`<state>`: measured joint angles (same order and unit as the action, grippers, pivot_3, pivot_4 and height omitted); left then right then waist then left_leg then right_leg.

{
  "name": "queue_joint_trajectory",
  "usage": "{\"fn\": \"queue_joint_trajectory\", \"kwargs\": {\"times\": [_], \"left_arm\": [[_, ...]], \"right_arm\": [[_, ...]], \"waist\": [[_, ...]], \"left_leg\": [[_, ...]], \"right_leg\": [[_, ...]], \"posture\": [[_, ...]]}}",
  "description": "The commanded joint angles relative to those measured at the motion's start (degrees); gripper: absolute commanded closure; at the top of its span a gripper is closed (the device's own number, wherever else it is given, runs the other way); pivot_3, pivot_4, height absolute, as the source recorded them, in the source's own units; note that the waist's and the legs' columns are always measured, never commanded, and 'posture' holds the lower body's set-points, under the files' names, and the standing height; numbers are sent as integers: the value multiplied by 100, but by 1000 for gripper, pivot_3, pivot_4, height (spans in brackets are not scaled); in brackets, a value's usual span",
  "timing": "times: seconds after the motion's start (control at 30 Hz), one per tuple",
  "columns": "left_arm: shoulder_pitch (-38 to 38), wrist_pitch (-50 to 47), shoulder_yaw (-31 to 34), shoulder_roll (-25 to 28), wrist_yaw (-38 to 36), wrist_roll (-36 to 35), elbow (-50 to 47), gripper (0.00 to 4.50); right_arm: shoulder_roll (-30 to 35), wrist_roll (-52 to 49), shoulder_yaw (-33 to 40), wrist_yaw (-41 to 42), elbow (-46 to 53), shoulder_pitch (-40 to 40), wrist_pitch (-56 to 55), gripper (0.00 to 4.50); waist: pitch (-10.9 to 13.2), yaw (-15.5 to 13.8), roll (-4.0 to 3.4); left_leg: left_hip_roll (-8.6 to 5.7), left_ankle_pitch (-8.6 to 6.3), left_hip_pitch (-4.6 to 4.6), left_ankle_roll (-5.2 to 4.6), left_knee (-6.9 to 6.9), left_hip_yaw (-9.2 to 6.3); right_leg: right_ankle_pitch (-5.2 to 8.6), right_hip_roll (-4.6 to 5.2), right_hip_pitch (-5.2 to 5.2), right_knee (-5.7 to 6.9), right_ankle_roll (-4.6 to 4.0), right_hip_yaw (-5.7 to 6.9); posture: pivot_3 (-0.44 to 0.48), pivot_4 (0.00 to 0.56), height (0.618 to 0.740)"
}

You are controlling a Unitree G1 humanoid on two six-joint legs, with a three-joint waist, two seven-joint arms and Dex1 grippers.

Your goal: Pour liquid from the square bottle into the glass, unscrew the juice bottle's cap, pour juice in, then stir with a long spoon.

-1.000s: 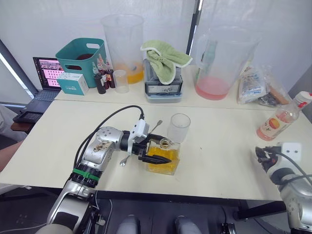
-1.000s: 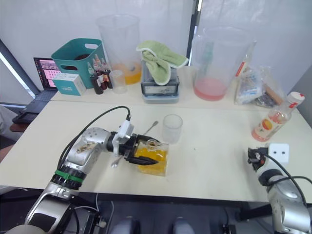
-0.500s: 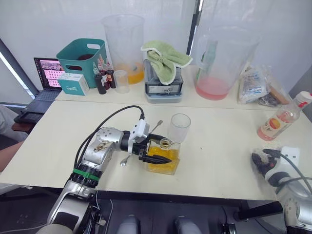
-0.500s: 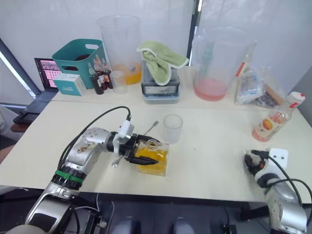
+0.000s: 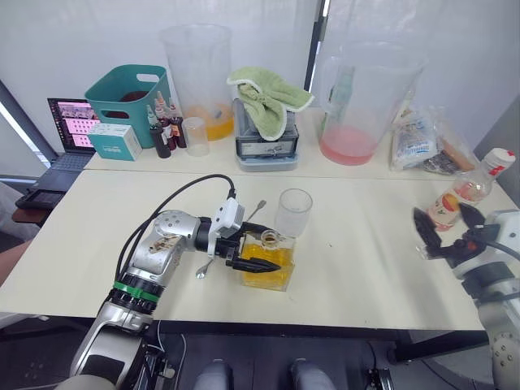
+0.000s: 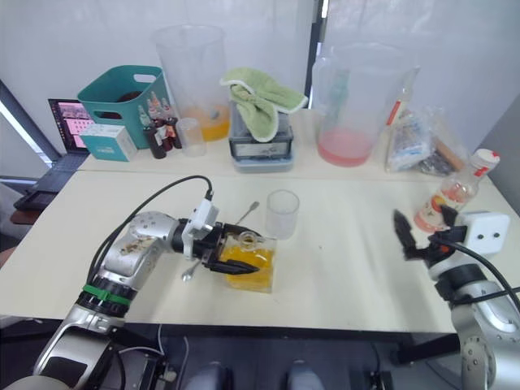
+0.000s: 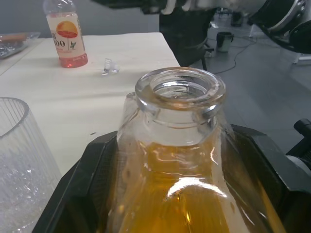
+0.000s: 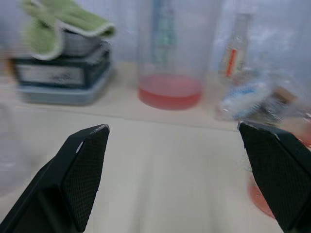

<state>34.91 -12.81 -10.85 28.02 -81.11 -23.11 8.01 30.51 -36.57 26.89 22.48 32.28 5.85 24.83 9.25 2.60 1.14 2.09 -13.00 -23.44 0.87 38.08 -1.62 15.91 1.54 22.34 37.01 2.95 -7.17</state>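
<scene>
Gripping the square bottle (image 5: 268,262), my left hand (image 5: 253,257) has one black finger pressed against each side of the glass body, as the left wrist view confirms, with the bottle's open neck uncapped and amber liquid filling its lower part. The bottle stands upright on the cream table (image 5: 357,268), just in front of the ribbed glass (image 5: 292,213) of clear ice, near it but apart. A long spoon (image 5: 231,238) lies flat on the table behind my left hand, partly hidden by the wrist. My right hand (image 5: 443,231) is raised above the table's right edge with its two fingers (image 8: 80,172) spread wide and nothing between them. Just beyond it stands the juice bottle (image 5: 467,192), upright with its white cap on, pink juice in its lower half. A green cloth (image 5: 266,96) drapes a container at the back.
</scene>
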Motion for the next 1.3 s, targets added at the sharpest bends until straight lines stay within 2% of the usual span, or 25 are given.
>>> {"fn": "queue_joint_trajectory", "kwargs": {"times": [0.03,0.17,0.23,0.33,0.47,0.67,0.87,1.1,1.3], "left_arm": [[132,-115,556,262,235,-257,-396,1646],[396,-299,880,665,314,-290,-400,1646],[566,-271,967,753,386,-250,-247,1646],[993,98,1038,757,584,17,307,1646],[1682,988,964,447,992,491,1251,1646],[2749,3081,496,-391,2189,1824,3321,1646],[3426,4822,103,-870,3601,2943,4871,1646],[3763,5852,-407,-1127,5218,4115,5621,1646],[3955,6273,-887,-1116,6385,5021,5833,1646]], "right_arm": [[163,-553,-200,237,572,81,397,0],[478,-274,-1126,485,718,-149,690,0],[482,-155,-1335,450,615,-276,693,0],[454,28,-1520,431,421,-429,649,0],[358,157,-1634,365,258,-584,691,0],[208,132,-1746,304,244,-779,818,0],[74,200,-1861,163,315,-749,866,0],[-137,321,-2006,-103,347,-763,980,0],[-240,331,-2023,-226,472,-699,1051,0]], "waist": [[3,21,1],[10,0,7],[14,-31,13],[14,-137,14],[17,-213,18],[22,-272,26],[24,-220,31],[25,-196,33],[26,-196,33]], "left_leg": [[3,0,-1,0,-1,0],[-5,0,-14,0,-4,-1],[-4,0,-39,0,-4,-2],[-14,3,-81,3,4,-13],[-20,3,-88,3,11,-15],[-27,3,-95,3,19,-17],[-26,2,-97,2,14,-18],[-31,1,-104,1,14,-24],[-37,1,-104,1,15,-25]], "right_leg": [[2,-1,3,0,-3,1],[5,4,17,2,-3,0],[5,3,48,7,-4,2],[3,6,84,19,-5,5],[2,10,84,16,-5,7],[1,13,84,15,-4,7],[-1,12,92,21,-4,7],[-2,14,97,27,-2,10],[-2,19,97,33,0,10]], "posture": [[0,150,740],[0,150,740],[0,150,740],[0,150,740],[0,150,740],[0,150,740],[0,150,740],[0,150,740],[0,150,740]]}}
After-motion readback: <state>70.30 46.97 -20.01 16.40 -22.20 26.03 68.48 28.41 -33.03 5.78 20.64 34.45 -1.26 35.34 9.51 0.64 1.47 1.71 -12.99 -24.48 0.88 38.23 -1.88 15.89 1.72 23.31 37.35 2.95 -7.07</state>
